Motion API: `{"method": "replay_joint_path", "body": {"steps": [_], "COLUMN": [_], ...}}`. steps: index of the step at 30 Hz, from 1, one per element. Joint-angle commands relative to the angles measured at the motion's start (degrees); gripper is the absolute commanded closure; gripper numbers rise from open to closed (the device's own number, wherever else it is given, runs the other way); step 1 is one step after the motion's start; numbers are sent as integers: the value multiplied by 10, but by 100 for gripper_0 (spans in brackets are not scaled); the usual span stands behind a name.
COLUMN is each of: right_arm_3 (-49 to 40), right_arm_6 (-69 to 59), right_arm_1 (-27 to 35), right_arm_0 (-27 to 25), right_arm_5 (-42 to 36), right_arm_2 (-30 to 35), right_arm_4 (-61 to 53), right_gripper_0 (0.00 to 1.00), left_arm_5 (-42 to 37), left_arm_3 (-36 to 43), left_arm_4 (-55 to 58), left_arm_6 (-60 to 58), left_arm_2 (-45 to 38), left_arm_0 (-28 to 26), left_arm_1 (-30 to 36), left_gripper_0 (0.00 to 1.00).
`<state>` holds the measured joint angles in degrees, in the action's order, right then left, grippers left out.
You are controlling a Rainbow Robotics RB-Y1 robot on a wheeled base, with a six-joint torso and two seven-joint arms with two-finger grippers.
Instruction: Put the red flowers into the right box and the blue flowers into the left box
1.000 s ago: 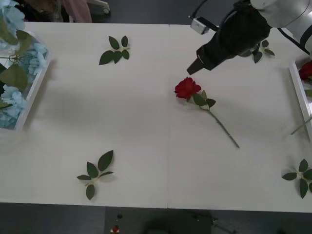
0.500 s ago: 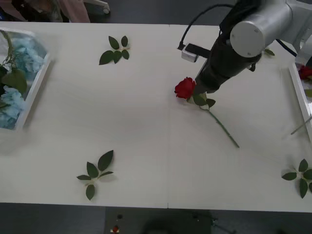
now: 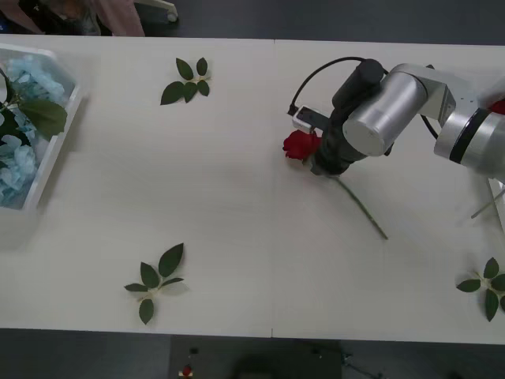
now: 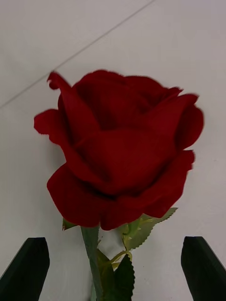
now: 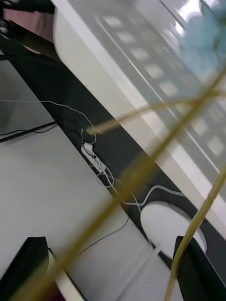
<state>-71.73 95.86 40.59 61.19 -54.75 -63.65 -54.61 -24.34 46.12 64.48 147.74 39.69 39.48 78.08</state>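
A deep red rose (image 3: 300,145) with a thin green stem lies right of centre on the off-white table (image 3: 237,205). At the far left edge, the left box (image 3: 55,146) is whitish, holding pale sky-blue flowers (image 3: 17,162) with green leaves. Dark green leaf sprigs (image 3: 186,80) dot the table. The right arm (image 3: 387,110) is silver-grey and black. In the right wrist view the right gripper (image 4: 113,268) has black fingers.

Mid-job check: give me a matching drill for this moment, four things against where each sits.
Things:
1. red rose
2. blue flowers
3. right gripper
4. leaf sprig

Places:
a. inside the left box
b. near table edge, left of centre
c. table centre, bloom beside the right arm
d. fingers apart either side of the rose stem

Pairs: 1-c, 2-a, 3-d, 4-b
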Motion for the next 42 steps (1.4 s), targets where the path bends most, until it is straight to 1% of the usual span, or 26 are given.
{"method": "replay_joint_path", "body": {"steps": [1, 2, 3, 5, 6, 7, 9, 10, 11, 12, 13, 15, 17, 18, 19, 22, 24, 25, 28, 32, 35, 36, 37, 39, 42], "right_arm_3": [7, 12, 15, 29, 35, 44, 55, 66, 72, 84, 91, 108, 128, 134, 144, 160, 166, 167, 169, 171, 170, 169, 167, 165, 166], "right_arm_6": [-72, -81, -85, -95, -94, -94, -93, -94, -94, -93, -92, -94, -95, -95, -95, -94, -92, -92, -95, -104, -103, -98, -97, -94, -87], "right_arm_1": [3, 3, 3, -4, -8, -13, -21, -28, -33, -40, -46, -59, -73, -77, -82, -90, -92, -92, -91, -81, -62, -47, -40, -11, 48], "right_arm_0": [15, 15, 15, 15, 15, 14, 14, 14, 14, 14, 14, 14, 14, 14, 14, 14, 14, 14, 14, 17, 26, 37, 41, 57, 73], "right_arm_5": [18, 25, 28, 35, 39, 41, 47, 53, 57, 62, 64, 66, 73, 74, 79, 83, 83, 83, 83, 84, 68, 46, 33, -12, -91], "right_arm_2": [-46, -60, -64, -75, -75, -75, -75, -75, -75, -75, -75, -75, -75, -75, -75, -75, -76, -76, -76, -58, -18, 11, 25, 74, 170], "right_arm_4": [26, 39, 43, 53, 57, 57, 59, 59, 63, 67, 70, 76, 80, 80, 81, 82, 82, 82, 82, 75, 35, 9, -2, -37, -88], "right_gripper_0": [18, 19, 18, 18, 18, 19, 21, 26, 32, 43, 53, 71, 91, 96, 100, 100, 100, 100, 100, 100, 100, 100, 100, 100, 100], "left_arm_5": [11, 10, 8, -37, -72, -127, -197, -251, -288, -331, -364, -411, -450, -453, -445, -388, -348, -340, -339, -338, -324, -320, -320, -320, -320], "left_arm_3": [42, 71, 80, 127, 142, 156, 173, 189, 200, 214, 227, 262, 315, 330, 361, 412, 419, 419, 426, 444, 445, 444, 444, 440, 437], "left_arm_4": [44, 66, 75, 114, 127, 143, 162, 181, 202, 227, 243, 275, 346, 370, 413, 435, 449, 461, 463, 413, 391, 384, 383, 382, 384], "left_arm_6": [-17, -17, -16, -14, -14, -12, -6, 10, 21, 31, 38, 40, 40, 38, 38, 35, 38, 40, 45, 45, 45, 45, 45, 45, 44], "left_arm_2": [-48, -53, -54, -71, -85, -110, -145, -172, -192, -223, -248, -302, -378, -397, -419, -427, -429, -430, -429, -416, -405, -405, -405, -405, -405], "left_arm_0": [29, 29, 28, 28, 29, 28, 28, 28, 27, 18, 8, -25, -91, -112, -151, -216, -249, -257, -261, -245, -236, -236, -236, -236, -236], "left_arm_1": [61, 80, 87, 111, 115, 116, 114, 110, 107, 102, 95, 76, 41, 29, 1, -52, -79, -87, -99, -99, -99, -99, -99, -99, -101], "left_gripper_0": [24, 24, 23, 23, 24, 20, 16, 14, 12, 11, 9, 8, 8, 9, 9, 9, 8, 8, 8, 8, 8, 8, 8, 8, 8]}}
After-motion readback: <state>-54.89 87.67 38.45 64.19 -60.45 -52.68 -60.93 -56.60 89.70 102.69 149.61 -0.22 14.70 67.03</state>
